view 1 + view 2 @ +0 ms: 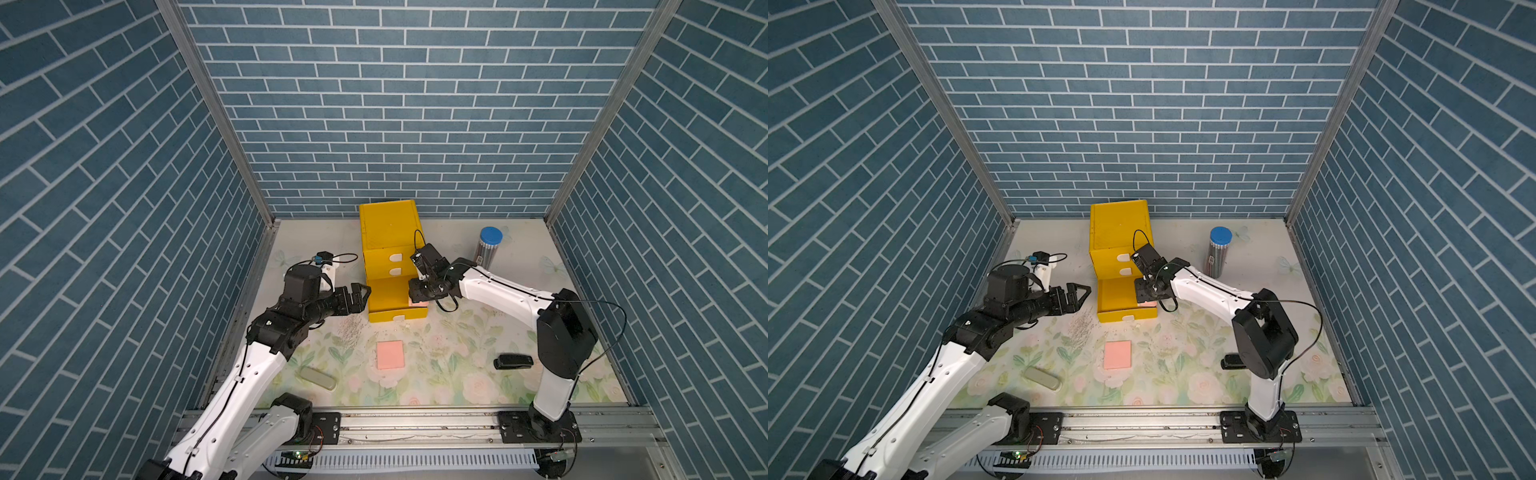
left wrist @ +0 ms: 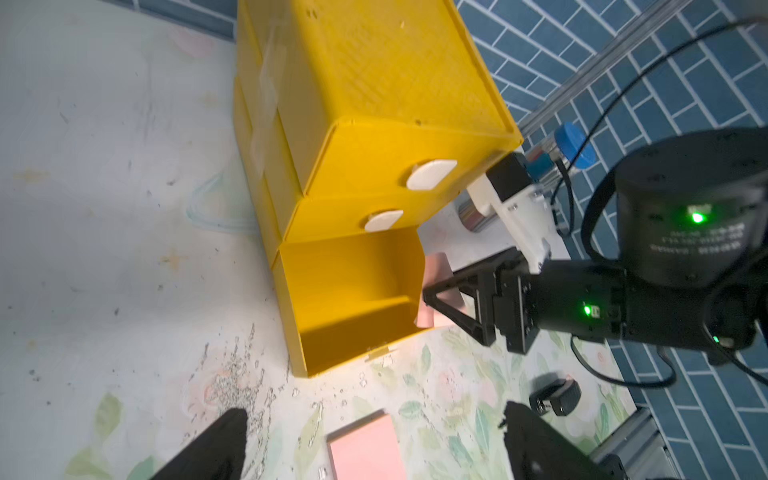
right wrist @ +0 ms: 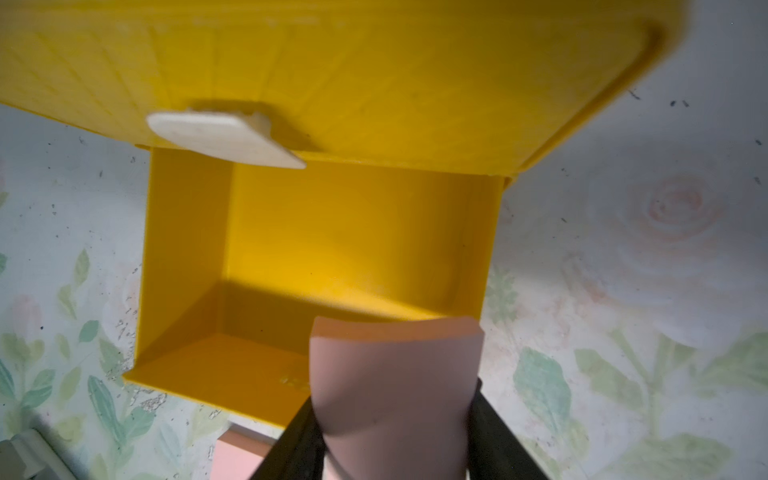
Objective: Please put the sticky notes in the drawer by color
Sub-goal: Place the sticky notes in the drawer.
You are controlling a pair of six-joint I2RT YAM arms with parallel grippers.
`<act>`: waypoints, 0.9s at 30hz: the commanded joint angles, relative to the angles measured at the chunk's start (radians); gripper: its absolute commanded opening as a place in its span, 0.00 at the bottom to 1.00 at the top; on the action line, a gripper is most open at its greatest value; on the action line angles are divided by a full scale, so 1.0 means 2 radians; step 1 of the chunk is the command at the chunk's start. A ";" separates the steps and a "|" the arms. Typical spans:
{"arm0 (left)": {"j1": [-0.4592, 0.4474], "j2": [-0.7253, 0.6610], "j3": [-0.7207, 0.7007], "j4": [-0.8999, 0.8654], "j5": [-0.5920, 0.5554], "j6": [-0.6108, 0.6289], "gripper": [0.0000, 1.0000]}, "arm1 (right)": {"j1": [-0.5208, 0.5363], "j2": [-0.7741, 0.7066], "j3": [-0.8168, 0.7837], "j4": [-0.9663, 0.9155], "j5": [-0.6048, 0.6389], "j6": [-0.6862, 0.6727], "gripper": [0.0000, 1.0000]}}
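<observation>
Drawer cabinet (image 1: pixel 388 232) — yellow, three tiers, bottom drawer (image 1: pixel 388 300) pulled out, upper two shut.
Right gripper (image 1: pixel 417 297): clamped on one salmon sticky-note pad (image 3: pixel 395 374), pad bowed, at the open drawer's side wall.
Left gripper (image 1: pixel 362 297): jaws spread, nothing held, just beside the cabinet's opposite side.
Second salmon pad (image 1: pixel 390 354) — flat on the table (image 1: pixel 457 340), in front of the cabinet, well apart from it.

Yellow three-drawer cabinet (image 1: pixel 388 232), its bottom drawer (image 1: pixel 386 297) pulled out.
One salmon-pink pad (image 1: pixel 390 355) lies flat in front of the cabinet; a second pink pad (image 3: pixel 395 374), bowed, hangs at the open drawer's side rim.
</observation>
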 commanded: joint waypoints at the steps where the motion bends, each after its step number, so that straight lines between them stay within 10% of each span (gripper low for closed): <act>1: -0.021 -0.017 -0.030 -0.047 0.014 -0.004 1.00 | 0.006 0.020 0.022 0.024 0.013 -0.021 0.55; 13: -0.081 -0.057 -0.113 -0.039 -0.026 -0.051 1.00 | 0.017 0.085 0.054 0.017 0.055 -0.027 0.61; 27: -0.271 0.031 -0.109 -0.005 -0.204 -0.151 1.00 | 0.029 0.073 0.051 0.018 0.073 -0.014 0.68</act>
